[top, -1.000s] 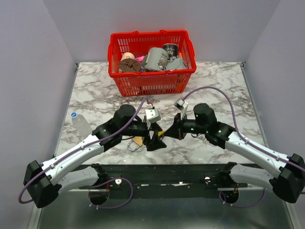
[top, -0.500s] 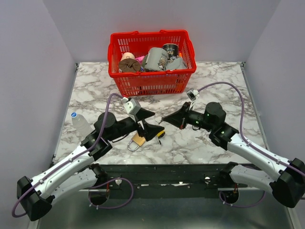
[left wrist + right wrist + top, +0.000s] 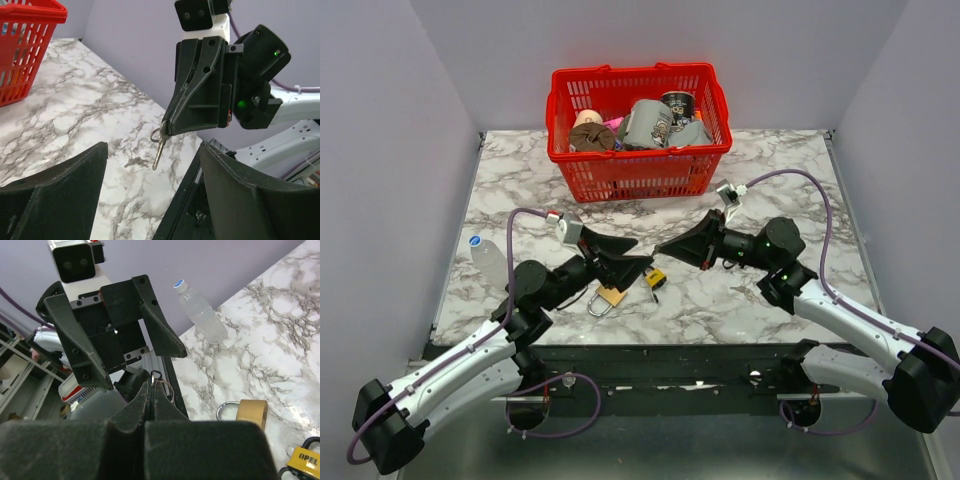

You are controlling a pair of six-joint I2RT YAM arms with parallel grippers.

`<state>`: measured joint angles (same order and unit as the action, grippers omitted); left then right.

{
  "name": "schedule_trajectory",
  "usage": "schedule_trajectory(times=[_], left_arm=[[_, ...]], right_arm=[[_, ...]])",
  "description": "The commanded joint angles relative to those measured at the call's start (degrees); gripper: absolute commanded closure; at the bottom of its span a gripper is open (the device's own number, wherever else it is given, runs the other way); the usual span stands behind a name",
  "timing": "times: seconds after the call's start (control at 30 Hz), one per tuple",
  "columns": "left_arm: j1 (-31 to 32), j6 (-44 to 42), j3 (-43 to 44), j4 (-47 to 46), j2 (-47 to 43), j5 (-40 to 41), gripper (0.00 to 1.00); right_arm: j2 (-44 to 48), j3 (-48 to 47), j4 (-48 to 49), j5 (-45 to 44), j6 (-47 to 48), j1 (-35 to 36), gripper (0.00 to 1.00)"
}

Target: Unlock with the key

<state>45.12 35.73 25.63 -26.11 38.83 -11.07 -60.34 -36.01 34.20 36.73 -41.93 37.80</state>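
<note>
The right hand (image 3: 166, 129) pinches the key (image 3: 159, 150), which hangs down. The left hand (image 3: 631, 254), at 9 o'clock from it, is wide and empty.

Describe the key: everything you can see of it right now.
The key is slim, grey and metallic, with a thin wire ring at its head. It hangs blade down, slightly tilted, pinched at the head end by the shut tips of the right gripper. It is in the air above the marble table, not inserted in any lock, and only that gripper touches it. Its teeth are too small to make out.
</note>
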Motion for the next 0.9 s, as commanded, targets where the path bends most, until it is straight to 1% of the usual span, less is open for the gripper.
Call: schedule_trajectory(times=[0.0, 0.07, 0.1, 0.2, 0.27, 0.37, 0.43, 0.5, 0.87], left_arm=[[-0.1, 5.4, -1.7, -8.0, 1.0, -0.3, 0.21], [0.0, 6.1, -2.5, -9.0, 1.2, -0.4, 0.25], [-0.1, 6.4, -2.6, -9.6, 1.4, -0.4, 0.31], [0.0, 7.2, -2.4, -10.3, 2.5, -1.2, 0.39], [-0.1, 8.0, -2.8, -11.5, 3.2, -2.4, 0.41], [0.0, 9.1, -3.3, -13.5, 3.6, -3.2, 0.42], [0.0, 9.4, -3.4, -14.0, 4.1, -3.9, 0.46], [0.0, 9.5, -3.4, -13.7, 4.7, -4.2, 0.54], [0.0, 9.3, -2.9, -13.2, 6.9, -5.9, 0.55]], right_arm=[[0.0, 0.7, 5.7, 3.7, -2.4, -0.2, 0.99], [0.5, 1.0, 6.5, 3.7, -3.1, -0.2, 0.99], [0.6, 1.3, 7.0, 3.8, -3.3, -0.3, 0.99], [0.8, 1.4, 7.5, 4.1, -3.6, -0.2, 0.99], [1.1, 1.6, 7.6, 4.1, -3.8, -0.3, 0.99], [1.3, 1.9, 7.6, 3.9, -3.7, -0.2, 0.99], [1.2, 2.1, 7.5, 3.9, -3.6, -0.2, 0.99], [1.3, 1.9, 7.1, 4.0, -3.2, -0.2, 0.99], [1.6, 1.0, 4.3, 3.3, -1.2, -0.2, 0.99]])
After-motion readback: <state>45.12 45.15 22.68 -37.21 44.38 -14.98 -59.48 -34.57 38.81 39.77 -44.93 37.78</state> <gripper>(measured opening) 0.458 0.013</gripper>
